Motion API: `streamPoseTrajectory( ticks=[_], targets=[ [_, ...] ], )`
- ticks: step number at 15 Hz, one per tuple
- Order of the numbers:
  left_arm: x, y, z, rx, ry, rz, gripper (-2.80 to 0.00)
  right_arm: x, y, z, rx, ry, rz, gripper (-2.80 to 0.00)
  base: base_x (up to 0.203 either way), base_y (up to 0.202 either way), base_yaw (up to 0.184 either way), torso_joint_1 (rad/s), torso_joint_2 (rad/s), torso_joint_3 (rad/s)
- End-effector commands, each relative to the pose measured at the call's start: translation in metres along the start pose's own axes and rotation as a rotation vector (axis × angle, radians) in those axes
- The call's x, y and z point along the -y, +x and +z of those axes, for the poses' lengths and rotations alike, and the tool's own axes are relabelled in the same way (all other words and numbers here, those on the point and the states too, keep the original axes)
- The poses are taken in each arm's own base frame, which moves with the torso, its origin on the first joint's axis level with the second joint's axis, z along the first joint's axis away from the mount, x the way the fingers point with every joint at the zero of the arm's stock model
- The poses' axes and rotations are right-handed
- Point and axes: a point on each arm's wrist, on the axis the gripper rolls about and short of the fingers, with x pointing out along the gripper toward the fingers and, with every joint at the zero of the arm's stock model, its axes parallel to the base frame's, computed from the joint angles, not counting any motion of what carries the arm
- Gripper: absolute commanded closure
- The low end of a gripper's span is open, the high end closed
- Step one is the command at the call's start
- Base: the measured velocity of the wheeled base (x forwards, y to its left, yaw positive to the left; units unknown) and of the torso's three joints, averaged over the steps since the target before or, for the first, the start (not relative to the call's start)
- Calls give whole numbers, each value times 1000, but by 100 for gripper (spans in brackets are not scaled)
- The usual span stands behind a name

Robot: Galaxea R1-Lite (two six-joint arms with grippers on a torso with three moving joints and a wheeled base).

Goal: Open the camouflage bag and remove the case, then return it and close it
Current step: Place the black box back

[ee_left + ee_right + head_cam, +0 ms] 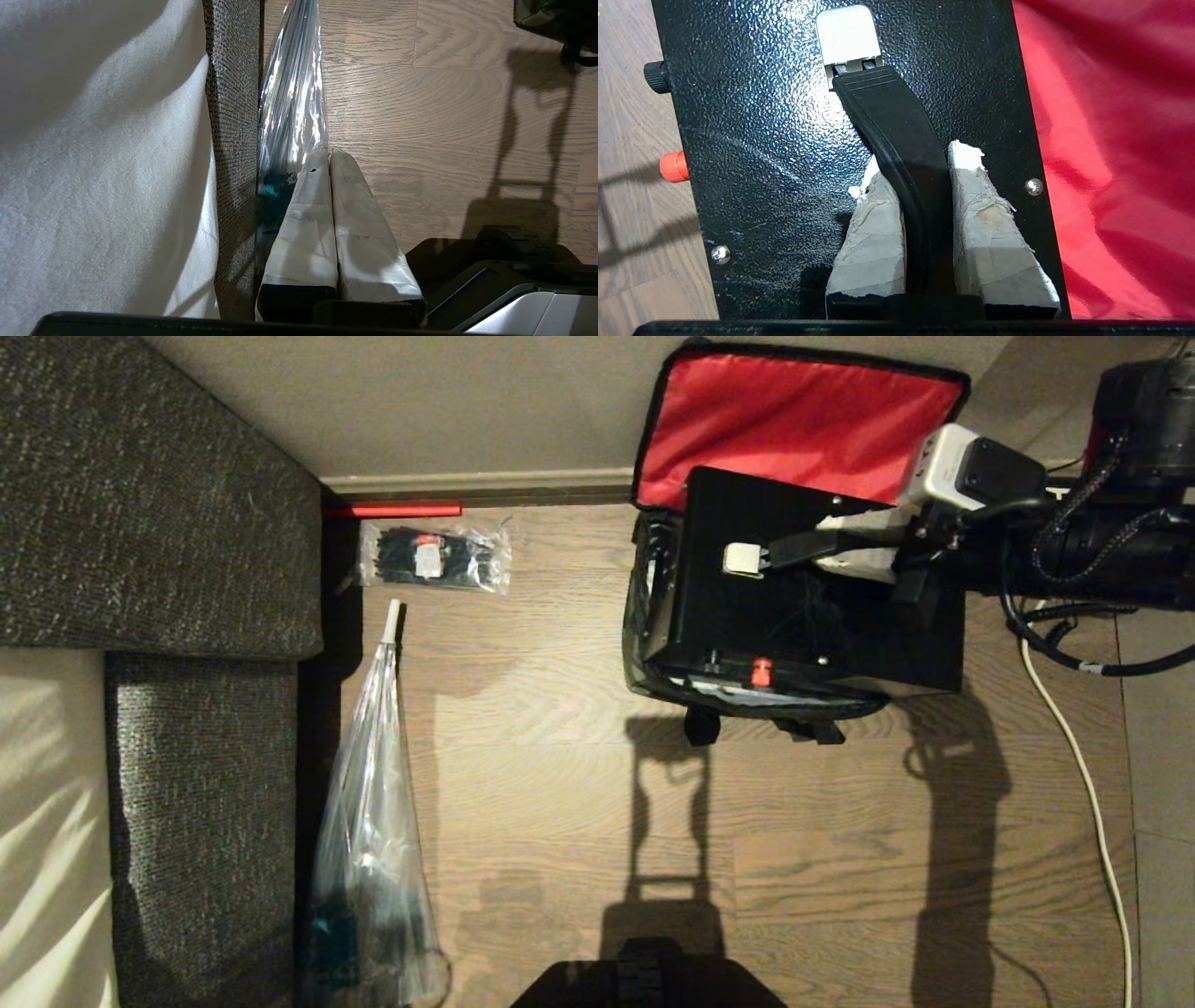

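Head view: the right hand (845,549) reaches in from the right over the case (747,616), pinching its black handle (798,549). The case sits under the hand in the open camouflage bag (639,644) on the floor, the red-lined lid (794,420) standing just beyond.

Left wrist view: the left hand (331,156) hangs pressed together beside the sofa (231,116), a clear plastic umbrella (292,93) just ahead.

Right wrist view: both fingers (985,219) clamp the handle (901,144) between them, the case's top (761,140) beneath.

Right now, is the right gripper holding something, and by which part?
Yes. The right gripper is shut on the black carry handle on top of the case, with the handle pinched between its two padded fingers.
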Motion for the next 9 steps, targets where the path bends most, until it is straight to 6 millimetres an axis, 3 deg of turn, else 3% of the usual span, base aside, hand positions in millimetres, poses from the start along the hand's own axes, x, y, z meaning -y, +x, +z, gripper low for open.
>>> streamPoseTrajectory(
  ticks=[1,5,9],
  targets=[
    [0,0,0,1,-1,0,0,-2,4,-7,-9,2,10,0,0,0,0,0,0,0],
    [0,0,0,0,-1,1,0,-5,10,-19,-21,5,7,0,0,0,0,0,0,0],
    [0,0,0,0,-1,0,0,-1,4,-14,-23,4,-1,0,0,0,0,0,0,0]
  ],
)
